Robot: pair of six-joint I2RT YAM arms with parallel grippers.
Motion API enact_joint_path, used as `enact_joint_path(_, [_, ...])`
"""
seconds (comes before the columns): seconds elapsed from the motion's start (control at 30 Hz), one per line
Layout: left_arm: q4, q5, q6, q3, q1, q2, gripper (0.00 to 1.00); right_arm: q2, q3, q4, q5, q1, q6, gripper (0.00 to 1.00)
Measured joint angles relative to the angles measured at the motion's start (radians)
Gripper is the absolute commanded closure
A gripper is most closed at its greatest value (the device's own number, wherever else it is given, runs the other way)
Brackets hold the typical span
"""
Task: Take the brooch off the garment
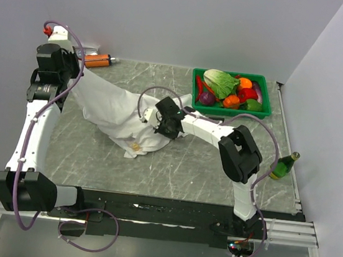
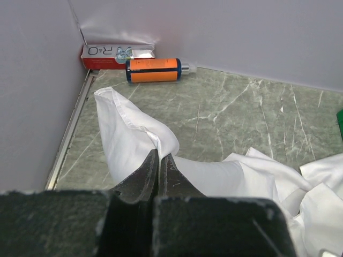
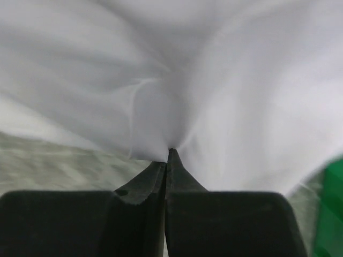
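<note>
A gold-tan brooch (image 1: 135,145) sits on the near edge of a white shirt (image 1: 109,102) spread across the marble-patterned counter (image 1: 179,167). Just beyond it, the right gripper (image 3: 167,152) is clamped on a pucker of the cloth. Farther back, the left gripper (image 2: 159,156) pinches a raised fold. Against the far wall lie an orange tube (image 2: 155,70) and a red box (image 2: 115,52) lettered "R&O".

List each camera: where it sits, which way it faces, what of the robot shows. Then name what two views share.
Top external: above and behind the bases, looking down on both arms, the shirt and brooch.
Left wrist: on the left arm, facing the back-left corner; left gripper pinches shirt.
Right wrist: pressed against shirt; right gripper pinches it.
Shared: both wrist views show shirt.
</note>
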Motion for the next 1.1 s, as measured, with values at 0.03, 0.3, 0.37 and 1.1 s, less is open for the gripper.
enact_joint_path(0.03, [0.000,0.001,-0.003,0.000,0.004,-0.001,0.99,-0.005,0.003,0.001,0.025,-0.012,-0.017,1.00])
enact_joint_path(0.3, [-0.002,0.099,-0.031,0.024,0.119,-0.063,0.99,-0.197,0.137,0.050,0.105,-0.091,-0.190,1.00])
enact_joint_path(0.37, [0.001,0.140,-0.030,0.057,0.157,-0.096,0.99,-0.238,0.225,0.072,0.106,-0.109,-0.224,1.00])
enact_joint_path(1.1, [-0.487,0.328,0.322,-0.213,0.178,-0.591,0.38,-0.560,-0.075,-0.143,-0.263,-0.152,-0.497,0.61])
